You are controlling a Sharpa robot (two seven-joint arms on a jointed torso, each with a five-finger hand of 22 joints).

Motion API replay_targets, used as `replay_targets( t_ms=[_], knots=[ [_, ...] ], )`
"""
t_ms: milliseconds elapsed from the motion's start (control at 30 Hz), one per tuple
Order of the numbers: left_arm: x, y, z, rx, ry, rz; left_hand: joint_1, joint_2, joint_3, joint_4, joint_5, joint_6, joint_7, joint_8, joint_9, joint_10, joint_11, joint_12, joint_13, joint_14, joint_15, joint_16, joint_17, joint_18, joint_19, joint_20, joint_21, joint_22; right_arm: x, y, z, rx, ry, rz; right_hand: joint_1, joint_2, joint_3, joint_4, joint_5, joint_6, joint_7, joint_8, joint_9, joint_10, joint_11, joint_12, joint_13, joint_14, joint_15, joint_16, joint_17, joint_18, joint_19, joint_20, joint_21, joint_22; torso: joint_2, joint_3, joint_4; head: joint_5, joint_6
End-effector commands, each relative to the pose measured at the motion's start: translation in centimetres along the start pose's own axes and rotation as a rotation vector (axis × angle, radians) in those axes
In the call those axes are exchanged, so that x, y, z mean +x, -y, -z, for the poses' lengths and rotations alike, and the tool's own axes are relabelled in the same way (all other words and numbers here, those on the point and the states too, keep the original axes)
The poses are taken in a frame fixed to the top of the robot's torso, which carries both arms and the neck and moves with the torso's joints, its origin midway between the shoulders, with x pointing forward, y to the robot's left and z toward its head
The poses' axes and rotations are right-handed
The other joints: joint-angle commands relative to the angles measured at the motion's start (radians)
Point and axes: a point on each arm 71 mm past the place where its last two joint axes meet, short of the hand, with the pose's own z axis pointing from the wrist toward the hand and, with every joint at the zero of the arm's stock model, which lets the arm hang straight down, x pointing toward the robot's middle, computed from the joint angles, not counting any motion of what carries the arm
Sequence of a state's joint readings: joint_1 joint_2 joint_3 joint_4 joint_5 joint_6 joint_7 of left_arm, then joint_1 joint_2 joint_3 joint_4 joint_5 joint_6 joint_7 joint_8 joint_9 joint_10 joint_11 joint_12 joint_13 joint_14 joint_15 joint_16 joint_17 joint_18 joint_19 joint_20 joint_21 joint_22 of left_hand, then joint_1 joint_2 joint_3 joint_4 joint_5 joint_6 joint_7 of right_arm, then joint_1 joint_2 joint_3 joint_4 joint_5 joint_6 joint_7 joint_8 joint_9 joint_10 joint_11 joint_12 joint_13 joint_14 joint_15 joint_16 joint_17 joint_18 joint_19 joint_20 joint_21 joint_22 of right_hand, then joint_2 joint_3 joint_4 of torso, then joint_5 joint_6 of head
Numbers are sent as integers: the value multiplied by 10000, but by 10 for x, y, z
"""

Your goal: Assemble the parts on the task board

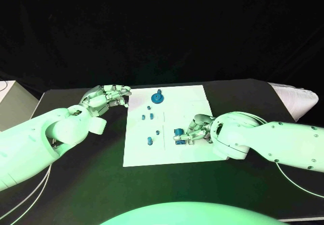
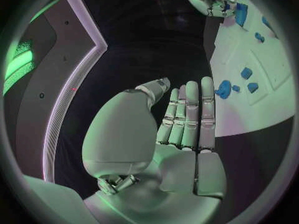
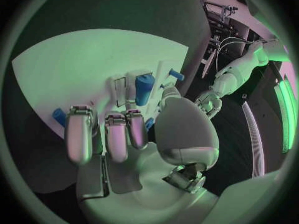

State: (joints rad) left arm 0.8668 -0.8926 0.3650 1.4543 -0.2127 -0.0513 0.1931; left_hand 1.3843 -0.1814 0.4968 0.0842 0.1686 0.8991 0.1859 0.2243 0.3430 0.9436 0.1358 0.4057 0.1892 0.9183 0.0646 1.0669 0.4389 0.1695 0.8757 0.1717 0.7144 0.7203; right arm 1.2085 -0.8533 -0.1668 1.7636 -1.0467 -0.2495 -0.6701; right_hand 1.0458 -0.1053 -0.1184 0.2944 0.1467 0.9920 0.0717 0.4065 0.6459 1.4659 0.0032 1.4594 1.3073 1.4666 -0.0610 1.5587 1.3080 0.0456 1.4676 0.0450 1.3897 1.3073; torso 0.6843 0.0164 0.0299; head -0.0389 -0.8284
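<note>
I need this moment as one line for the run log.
left hand: open, at board edge | right hand: over blue parts, grasp unclear | round part: untouched

Black table [image 1: 169,187]: matte top, spans the scene from near edge to far edge; far edge meets a dark backdrop.

Black backdrop [image 1: 162,37]: dark cloth or wall beyond the far side of the table, across the whole width.

White box-like unit [image 1: 12,103]: stands off the table's far left corner, pale flat sides; a thin dark cable curves at its top.

White ridged object [image 1: 297,101]: pale, ribbed surface, lies at the table's far right corner, partly past the edge. Its kind cannot be told.
</note>
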Motion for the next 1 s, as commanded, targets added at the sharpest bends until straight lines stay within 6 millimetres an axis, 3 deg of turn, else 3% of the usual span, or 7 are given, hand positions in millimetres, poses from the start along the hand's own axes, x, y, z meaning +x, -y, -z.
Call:
replay_targets(
  t_ms=[33, 200, 567, 867, 1000],
  knots=[
    [2, 0, 0, 64, -165, 70, 58, 75, -33, 44, 26, -27, 58, 66, -9, -62, -9, 61, -15, 5, 60, -45, -16, 130, 62, -31, -33, -8, -1, -1, 3, -626, 108, 170, 599, 141, 125, -7, 22, 108, -74, 157, 73, 444, -113, 77, 1865, 977, -103, 4, 2339, -118, 592, -90, 117, 1886, -4, 9, 3, 11, 2],
    [2, 0, 0, 53, -158, 72, 64, 91, -32, 55, 28, -35, 59, 68, -12, -68, -8, 66, -18, 5, 60, -47, -16, 130, 70, -32, -45, -15, -1, 1, 7, -845, 45, 224, 1422, 197, 122, -29, -146, 177, -142, 332, 165, 500, -175, 156, 1932, 991, -155, 28, 2402, -142, 628, -137, 233, 1955, -2, 9, -5, 12, 13],
    [2, -1, 0, 10, -166, 83, 66, 101, -31, 61, 29, -35, 60, 70, -13, -69, -8, 69, -18, 5, 60, -48, -16, 129, 74, -32, -50, -18, -4, 6, 9, -724, 188, 435, 1710, 129, 22, -16, -323, 292, -198, 492, 233, 521, -220, 182, 1956, 997, -189, 38, 2429, -156, 648, -165, 300, 1995, -1, 4, 7, 4, 19],
    [2, -2, 0, -2, -176, 87, 66, 101, -31, 61, 29, -35, 60, 70, -13, -69, -8, 69, -18, 5, 60, -48, -16, 129, 74, -32, -50, -18, -5, 8, 6, -567, 294, 523, 1888, 427, 20, -32, -236, 356, -270, 667, 312, 546, -285, 208, 1980, 1002, -244, 46, 2449, -165, 663, -213, 344, 2024, 13, -1, 1, 19, 2],
    [2, -2, 0, -3, -177, 87, 66, 101, -31, 61, 29, -35, 60, 70, -13, -69, -8, 69, -18, 5, 60, -48, -16, 129, 74, -32, -50, -18, -3, 7, 5, -578, 216, 624, 2447, 529, 27, -71, -202, 307, -305, 762, 351, 557, -319, 216, 1991, 1003, -277, 47, 2455, -169, 669, -248, 359, 2042, 2, -7, 6, 32, -35]
  ],
)
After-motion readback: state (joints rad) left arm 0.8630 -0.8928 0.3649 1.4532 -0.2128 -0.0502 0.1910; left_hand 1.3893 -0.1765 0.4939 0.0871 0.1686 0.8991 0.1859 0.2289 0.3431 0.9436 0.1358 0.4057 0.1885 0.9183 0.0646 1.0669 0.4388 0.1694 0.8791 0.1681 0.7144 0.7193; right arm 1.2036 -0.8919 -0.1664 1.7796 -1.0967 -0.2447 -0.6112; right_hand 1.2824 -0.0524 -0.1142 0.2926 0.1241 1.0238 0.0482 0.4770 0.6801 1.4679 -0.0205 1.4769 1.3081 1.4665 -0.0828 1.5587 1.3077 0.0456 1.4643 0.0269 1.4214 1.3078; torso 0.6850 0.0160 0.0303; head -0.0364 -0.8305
